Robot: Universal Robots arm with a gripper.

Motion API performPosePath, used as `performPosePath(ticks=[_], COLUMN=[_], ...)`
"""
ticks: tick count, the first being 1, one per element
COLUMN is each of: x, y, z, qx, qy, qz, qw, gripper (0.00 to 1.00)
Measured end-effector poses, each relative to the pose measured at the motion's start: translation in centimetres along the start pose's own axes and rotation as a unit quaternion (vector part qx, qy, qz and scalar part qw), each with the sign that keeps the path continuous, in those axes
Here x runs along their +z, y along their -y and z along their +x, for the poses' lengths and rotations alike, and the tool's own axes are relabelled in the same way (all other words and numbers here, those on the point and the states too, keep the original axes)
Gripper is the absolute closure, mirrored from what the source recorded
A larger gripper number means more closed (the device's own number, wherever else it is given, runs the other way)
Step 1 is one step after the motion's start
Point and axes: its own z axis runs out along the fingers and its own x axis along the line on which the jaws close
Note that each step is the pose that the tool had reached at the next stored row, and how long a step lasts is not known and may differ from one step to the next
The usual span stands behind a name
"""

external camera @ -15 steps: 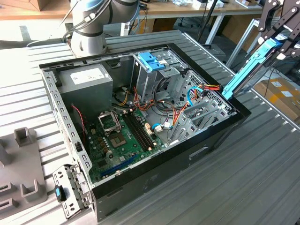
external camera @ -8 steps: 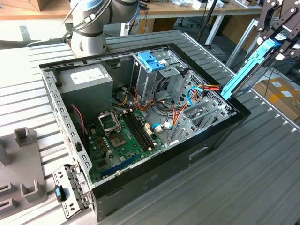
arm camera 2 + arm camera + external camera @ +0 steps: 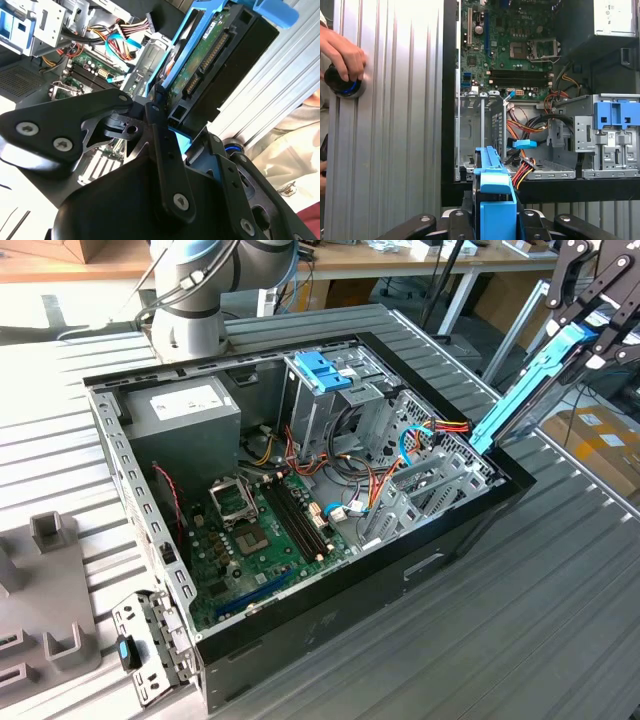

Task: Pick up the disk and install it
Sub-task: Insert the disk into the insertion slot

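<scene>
One disk (image 3: 525,390) clamped by end effector (image 3: 590,335), cables (image 3: 445,427) nearby

On the disk (image 3: 215,65), smooth blue plastic rails flank black metal; the counter (image 3: 480,630) is ribbed matt grey metal.

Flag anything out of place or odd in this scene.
A person's hand rests on a black round object on the ribbed table beside the open case. The disk hangs tilted in the gripper by the case's edge, not seated.
</scene>
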Motion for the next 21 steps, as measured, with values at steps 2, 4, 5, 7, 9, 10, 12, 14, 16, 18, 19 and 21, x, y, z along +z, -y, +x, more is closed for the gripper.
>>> performPosePath(ticks=[2, 4, 5, 7, 9, 10, 12, 14, 16, 18, 19, 21], x=[0.02, 0.03, 0.03, 0.05, 0.07, 0.08, 0.1, 0.11, 0.16, 0.19, 0.22, 0.25], y=[-0.09, -0.18, -0.22, -0.32, -0.47, -0.6, -0.74, -0.85, -1.05, -1.21, -1.33, -1.49], z=[0.0, 0.0, 0.0, 0.0, 0.0, 0.0, 0.0, 0.0, 0.0, 0.0, 0.0, 0.0], qx=[0.0, 0.0, 0.0, 0.0, 0.0, 0.0, 0.0, 0.0, 0.0, 0.0, 0.0, 0.0], qy=[0.0, 0.0, 0.0, 0.0, 0.0, 0.0, 0.0001, 0.0, 0.0001, 0.0, 0.0, 0.0], qz=[0.0, 0.0, 0.0, 0.0, 0.0, 0.0, 0.0, 0.0, 0.0, 0.0, 0.0, 0.0], qw=[1.0, 1.0, 1.0, 1.0, 1.0, 1.0, 1.0, 1.0, 1.0, 1.0, 1.0, 1.0], gripper=[0.63, 0.63, 0.63, 0.63, 0.63, 0.63, 0.63, 0.63, 0.63, 0.63, 0.63, 0.63])
